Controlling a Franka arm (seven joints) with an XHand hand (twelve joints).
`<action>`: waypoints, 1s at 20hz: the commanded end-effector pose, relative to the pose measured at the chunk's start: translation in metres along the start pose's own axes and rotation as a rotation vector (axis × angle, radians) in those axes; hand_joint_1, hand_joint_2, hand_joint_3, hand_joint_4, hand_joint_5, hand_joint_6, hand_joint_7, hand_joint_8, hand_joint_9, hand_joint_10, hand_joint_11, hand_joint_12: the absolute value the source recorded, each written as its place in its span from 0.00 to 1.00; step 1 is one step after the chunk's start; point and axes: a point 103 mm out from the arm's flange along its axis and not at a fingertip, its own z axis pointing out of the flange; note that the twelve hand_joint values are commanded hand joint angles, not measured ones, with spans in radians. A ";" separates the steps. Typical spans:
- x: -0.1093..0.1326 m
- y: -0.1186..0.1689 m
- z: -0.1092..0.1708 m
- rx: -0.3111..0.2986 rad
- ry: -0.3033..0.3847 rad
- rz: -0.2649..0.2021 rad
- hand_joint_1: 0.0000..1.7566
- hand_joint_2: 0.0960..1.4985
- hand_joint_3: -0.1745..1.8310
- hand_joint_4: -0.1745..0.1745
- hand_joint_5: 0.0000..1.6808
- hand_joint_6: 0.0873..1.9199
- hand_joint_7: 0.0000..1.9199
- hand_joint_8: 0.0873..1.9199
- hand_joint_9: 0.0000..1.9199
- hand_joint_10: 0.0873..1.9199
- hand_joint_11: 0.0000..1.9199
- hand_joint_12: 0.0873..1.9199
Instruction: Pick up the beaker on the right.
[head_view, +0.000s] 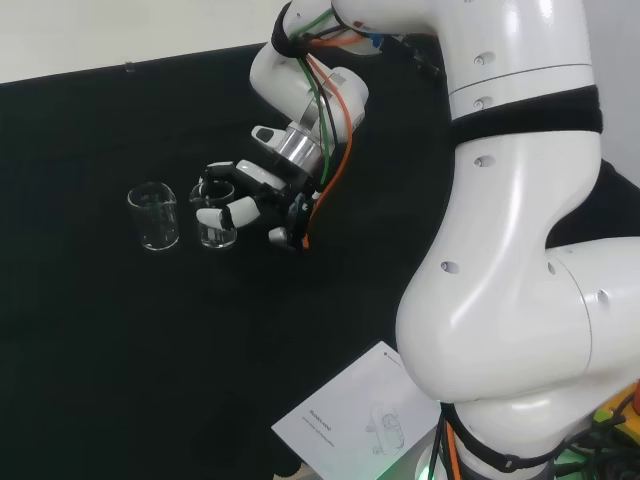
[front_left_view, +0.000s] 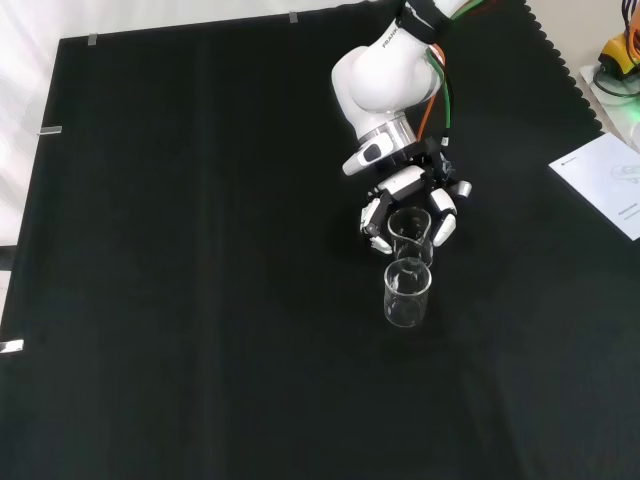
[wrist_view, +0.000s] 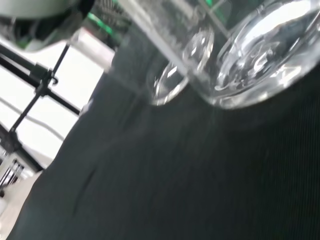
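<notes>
Robot hand (head_view: 243, 205) curled round right beaker (head_view: 216, 228); second beaker (head_view: 154, 217) just beside (head view, left); cloth (head_view: 100, 350) bare around.

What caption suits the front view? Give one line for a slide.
Robot hand curled around the farther of two clear beakers, the other beaker standing just in front on black cloth.

Second clear beaker (head_view: 153, 217) — upright on the black cloth (head_view: 90, 340), at the left in the head view. White printed sheet (head_view: 352, 417) — flat on the cloth near the bench's edge, well apart from the beaker.
</notes>
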 end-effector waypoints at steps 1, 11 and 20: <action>0.006 0.005 -0.007 -0.014 -0.040 -0.004 0.54 0.27 0.62 0.00 0.41 0.73 0.48 0.79 0.51 0.67 0.48 0.69; 0.009 0.007 -0.019 -0.016 -0.120 -0.007 0.54 0.29 0.62 0.00 0.44 0.74 0.50 0.79 0.52 0.68 0.49 0.69; 0.022 0.010 -0.040 -0.035 -0.163 -0.013 0.58 0.44 0.54 0.91 0.55 0.69 0.52 0.81 0.56 0.70 0.55 0.70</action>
